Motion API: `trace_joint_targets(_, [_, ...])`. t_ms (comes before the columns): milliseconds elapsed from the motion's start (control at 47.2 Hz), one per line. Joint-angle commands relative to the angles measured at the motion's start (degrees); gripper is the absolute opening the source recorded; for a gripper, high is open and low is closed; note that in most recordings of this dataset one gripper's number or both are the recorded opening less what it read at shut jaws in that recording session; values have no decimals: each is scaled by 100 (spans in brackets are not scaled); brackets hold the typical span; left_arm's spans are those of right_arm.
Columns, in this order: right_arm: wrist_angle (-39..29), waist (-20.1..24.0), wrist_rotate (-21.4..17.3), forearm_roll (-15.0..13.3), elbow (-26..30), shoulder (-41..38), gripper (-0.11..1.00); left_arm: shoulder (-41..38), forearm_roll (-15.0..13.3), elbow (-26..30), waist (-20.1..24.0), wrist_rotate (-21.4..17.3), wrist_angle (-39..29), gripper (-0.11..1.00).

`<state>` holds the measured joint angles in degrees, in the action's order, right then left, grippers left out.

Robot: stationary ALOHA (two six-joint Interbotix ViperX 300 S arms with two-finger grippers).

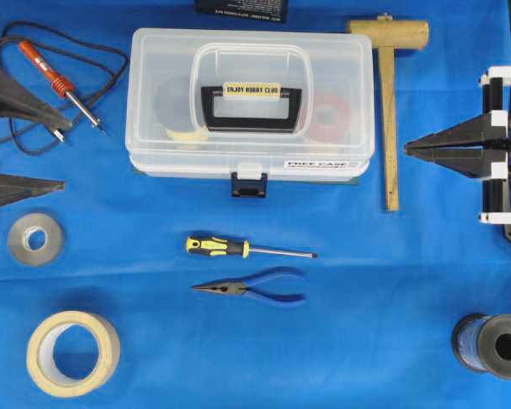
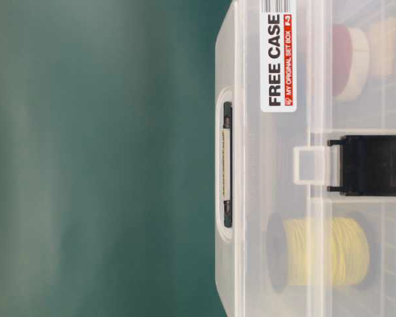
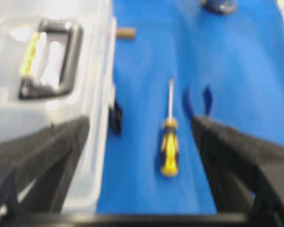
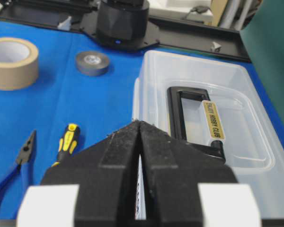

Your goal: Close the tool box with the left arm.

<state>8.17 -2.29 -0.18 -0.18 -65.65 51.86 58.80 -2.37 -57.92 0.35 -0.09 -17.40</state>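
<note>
Both fingers of left pincer (image 1: 64, 149) stood wide apart, holding nothing, at tabletop's left edge | right pincer (image 1: 406, 149) closed, empty | tool box (image 1: 249, 102) lid down | screwdriver (image 1: 247, 249), pliers (image 1: 251, 288) nearby

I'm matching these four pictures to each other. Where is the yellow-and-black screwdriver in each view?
Overhead: screwdriver at center, below the tool box.
Table-level: not in view.
Left wrist: center, handle nearest the camera.
Right wrist: lower left, only the handle.
Shared landmark: the box's black handle.
</note>
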Motion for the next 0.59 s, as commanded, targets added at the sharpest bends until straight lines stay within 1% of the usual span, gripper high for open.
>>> trace_joint_targets(0, [62, -9, -9, 0, 132, -18, 0, 255, 18, -334, -9, -18, 369, 91])
trace_joint_targets(170, [70, -9, -18, 9, 123, -18, 0, 791, 18, -1134, -9, -18, 896, 91])
trace_joint_targets(276, [70, -9, -9, 0, 123, -18, 0, 1063, 18, -1529, -9, -18, 1134, 91])
trace_joint_targets(382, [79, -9, -9, 0, 123, -26, 0, 1257, 18, -1811, -9, -18, 1283, 91])
trace_joint_targets(573, [70, -9, -9, 0, 114, -35, 0, 1274, 18, -2013, -9, 9, 1354, 90])
